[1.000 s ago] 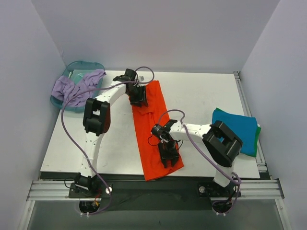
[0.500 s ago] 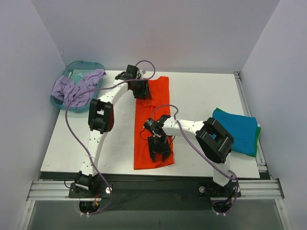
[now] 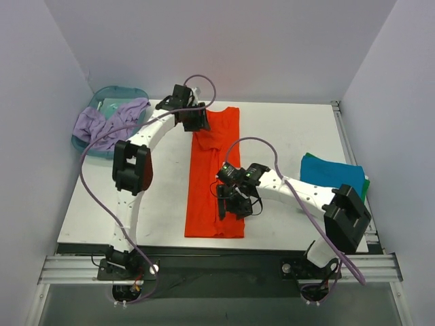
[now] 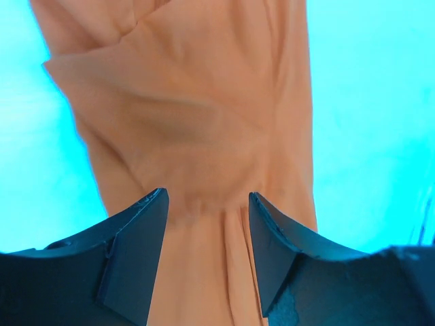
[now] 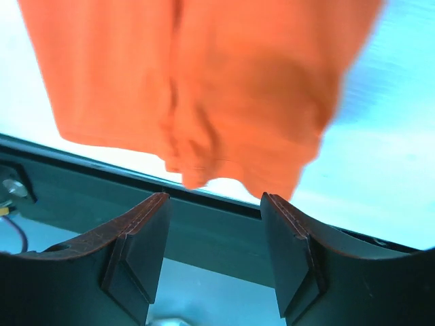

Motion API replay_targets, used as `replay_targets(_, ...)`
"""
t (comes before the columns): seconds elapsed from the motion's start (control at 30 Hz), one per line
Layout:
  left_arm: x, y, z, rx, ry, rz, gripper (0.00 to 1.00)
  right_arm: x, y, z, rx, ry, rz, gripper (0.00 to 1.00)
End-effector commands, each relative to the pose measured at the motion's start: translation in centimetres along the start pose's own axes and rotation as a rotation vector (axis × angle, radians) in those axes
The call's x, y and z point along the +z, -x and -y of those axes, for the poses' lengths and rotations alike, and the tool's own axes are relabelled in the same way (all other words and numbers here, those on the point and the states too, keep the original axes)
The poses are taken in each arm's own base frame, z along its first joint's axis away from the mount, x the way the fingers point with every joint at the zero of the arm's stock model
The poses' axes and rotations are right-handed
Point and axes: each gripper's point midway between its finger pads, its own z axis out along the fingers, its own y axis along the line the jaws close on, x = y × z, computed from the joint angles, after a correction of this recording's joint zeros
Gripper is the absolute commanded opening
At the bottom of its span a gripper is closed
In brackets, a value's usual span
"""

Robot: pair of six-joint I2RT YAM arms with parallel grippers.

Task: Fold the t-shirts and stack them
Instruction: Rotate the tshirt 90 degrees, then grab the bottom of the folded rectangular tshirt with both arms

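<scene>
The orange-red t-shirt (image 3: 214,176) lies on the white table as a long narrow strip running from the back towards the near edge. My left gripper (image 3: 193,120) is at its far end. In the left wrist view the left gripper (image 4: 207,197) is open, low over the shirt (image 4: 197,102), with a small pucker of cloth between the fingertips. My right gripper (image 3: 235,204) hovers over the near right part of the strip. It (image 5: 214,197) stands open and empty, the shirt's hem (image 5: 204,156) just beyond it. A folded teal-blue shirt (image 3: 334,182) rests on a green one (image 3: 366,185) at the right edge.
A translucent teal basin (image 3: 102,95) with a purple cloth (image 3: 105,125) draped over it sits at the back left corner. The table's dark front rail (image 5: 224,238) runs close under my right fingers. Grey walls close in on the back and both sides.
The orange-red strip has swung from a slant to nearly straight, its near end going left. My right gripper has opened and let the cloth go. My left gripper has moved back.
</scene>
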Motion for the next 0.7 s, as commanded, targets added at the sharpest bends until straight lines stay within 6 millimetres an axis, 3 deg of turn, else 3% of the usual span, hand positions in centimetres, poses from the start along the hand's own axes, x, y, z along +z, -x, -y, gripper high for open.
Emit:
replay_targets(0.0, -7.4, 2.7, 2.5, 0.06, 0.01, 0.111, 0.61, -0.4, -0.7, 3.6, 0.045, -0.098, 0.009, 0.56)
replay_targets(0.03, -10.0, 2.9, 3.2, 0.077, 0.004, 0.141, 0.61, -0.6, -0.3, 4.1, 0.059, -0.107, 0.026, 0.56)
replay_targets(0.07, -10.8, 2.4, 3.1, 0.085, 0.007, 0.147, 0.61, -0.4, -0.5, 4.5, 0.062, -0.121, 0.028, 0.56)
replay_targets(0.1, -10.1, -1.2, 1.2, 0.069, 0.04, 0.071, 0.61, -0.3, -0.3, 4.9, 0.068, -0.133, 0.033, 0.56)
replay_targets(0.13, -12.5, -1.4, 1.7, 0.082, 0.035, 0.102, 0.61, 0.0, -0.1, 5.4, 0.077, -0.148, 0.03, 0.56)
replay_targets(0.17, -12.9, -3.0, 1.0, 0.083, 0.048, 0.082, 0.61, 0.2, -0.1, 5.6, 0.078, -0.155, 0.023, 0.56)
replay_targets(0.2, -12.6, -6.5, -0.7, 0.066, 0.081, 0.012, 0.61, 0.4, 0.0, 5.5, 0.079, -0.153, 0.015, 0.56)
replay_targets(0.23, -14.3, -7.5, -0.6, 0.065, 0.076, 0.024, 0.61, 0.6, 0.1, 5.5, 0.078, -0.152, 0.005, 0.55)
replay_targets(0.3, -15.1, -10.0, -0.9, 0.037, 0.063, 0.007, 0.61, 0.9, 0.0, 5.3, 0.072, -0.151, -0.007, 0.54)
replay_targets(0.33, -15.6, -12.8, -1.6, 0.018, 0.065, -0.023, 0.61, 1.1, -0.3, 5.4, 0.071, -0.157, -0.021, 0.54)
replay_targets(0.4, -16.7, -14.8, -1.1, -0.017, 0.03, -0.029, 0.61, 1.6, -1.4, 5.8, 0.084, -0.166, -0.053, 0.53)
replay_targets(0.43, -16.5, -16.9, -1.8, -0.035, 0.042, -0.068, 0.61, 1.7, -1.6, 5.8, 0.088, -0.163, -0.058, 0.52)
replay_targets(0.53, -17.3, -19.9, -1.9, -0.062, 0.036, -0.1, 0.61, 2.1, -3.4, 6.3, 0.102, -0.167, -0.093, 0.48)
replay_targets(0.67, -17.8, -22.1, -1.7, -0.074, 0.031, -0.13, 0.61, 2.9, -4.9, 6.2, 0.126, -0.13, -0.106, 0.44)
